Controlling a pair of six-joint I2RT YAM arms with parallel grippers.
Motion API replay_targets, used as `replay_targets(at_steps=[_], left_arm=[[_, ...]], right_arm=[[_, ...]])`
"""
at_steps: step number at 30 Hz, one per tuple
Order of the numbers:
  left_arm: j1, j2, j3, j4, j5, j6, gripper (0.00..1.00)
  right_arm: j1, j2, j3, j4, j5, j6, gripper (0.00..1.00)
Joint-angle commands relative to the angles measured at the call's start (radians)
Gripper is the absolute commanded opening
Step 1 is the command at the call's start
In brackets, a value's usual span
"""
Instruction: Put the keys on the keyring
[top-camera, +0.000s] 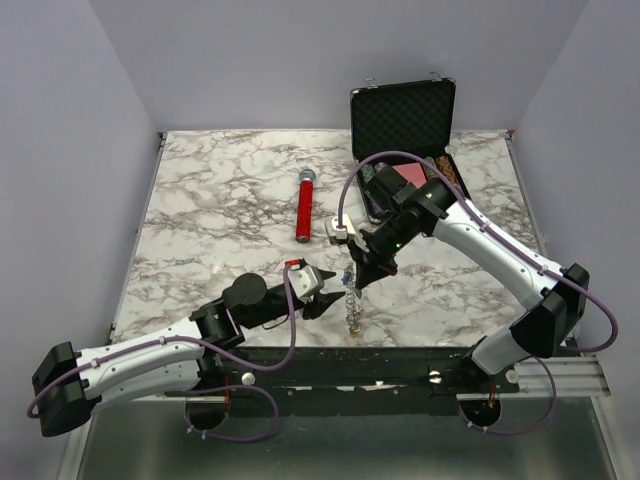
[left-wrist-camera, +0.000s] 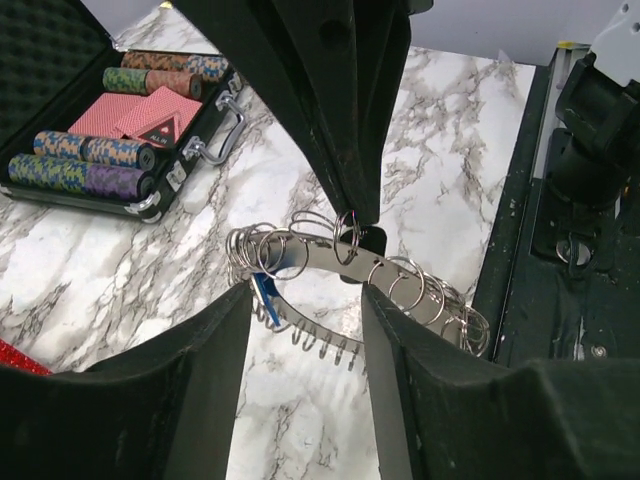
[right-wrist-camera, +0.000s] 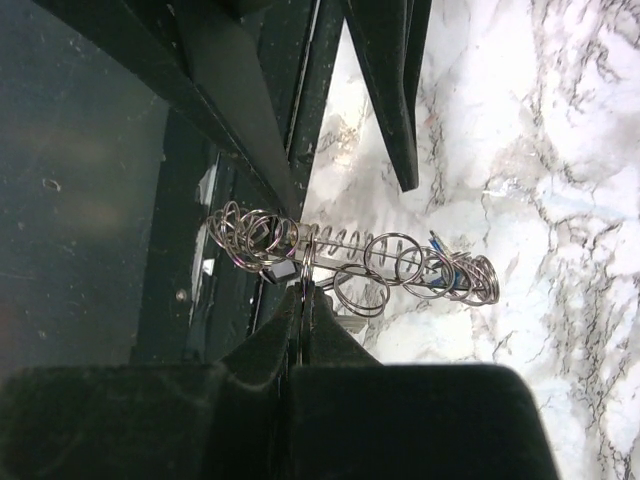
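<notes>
Two arms reach over one marble table (top-camera: 220, 200), which is the biggest thing in view. One black case (top-camera: 400, 115) stands open at the far right corner. It holds what look like four rolls of poker chips (left-wrist-camera: 95, 150) and two red card packs (left-wrist-camera: 150, 115), though part of the case is cut off, so there may be more. One red-handled microphone (top-camera: 304, 205) lies by itself mid-table, well apart from the arms.

One keyring (left-wrist-camera: 320, 262) hangs in the air near the front edge, between the two grippers. It is a toothed metal band threaded with many small split rings, well over a dozen and too bunched to count exactly. The right gripper (right-wrist-camera: 303, 300) has its two fingers pressed together, pinching the keyring from above. The left gripper (left-wrist-camera: 305, 330) has its two fingers spread, both on the same side of the band, and neither clearly touches it.

Only one of the keys can be made out: a blue-headed key (left-wrist-camera: 265, 290) dangling among the rings at one end of the band. Any others are lost in the tangle of metal.
</notes>
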Motion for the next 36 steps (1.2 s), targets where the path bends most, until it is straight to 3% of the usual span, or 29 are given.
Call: replay_targets(at_steps=[1,11,21,32,36], left_arm=[[0.005,0.033,0.047,0.062,0.051,0.034,0.52],[0.007,0.077,0.040,0.153,0.160,0.008,0.40],[0.007,0.131,0.059,0.154,0.165,0.014,0.31],[0.007,0.125,0.058,0.153,0.160,0.008,0.30],[0.007,0.131,0.059,0.151,0.162,0.005,0.22]], right_arm=[[0.025,0.010,0.037,-0.052,0.063,-0.011,0.00],[0.037,0.024,0.055,-0.062,0.060,-0.017,0.00],[0.039,0.023,0.059,-0.065,0.042,-0.020,0.00],[0.037,0.018,0.045,-0.060,0.037,-0.020,0.00],[0.039,0.016,0.043,-0.059,0.036,-0.020,0.00]])
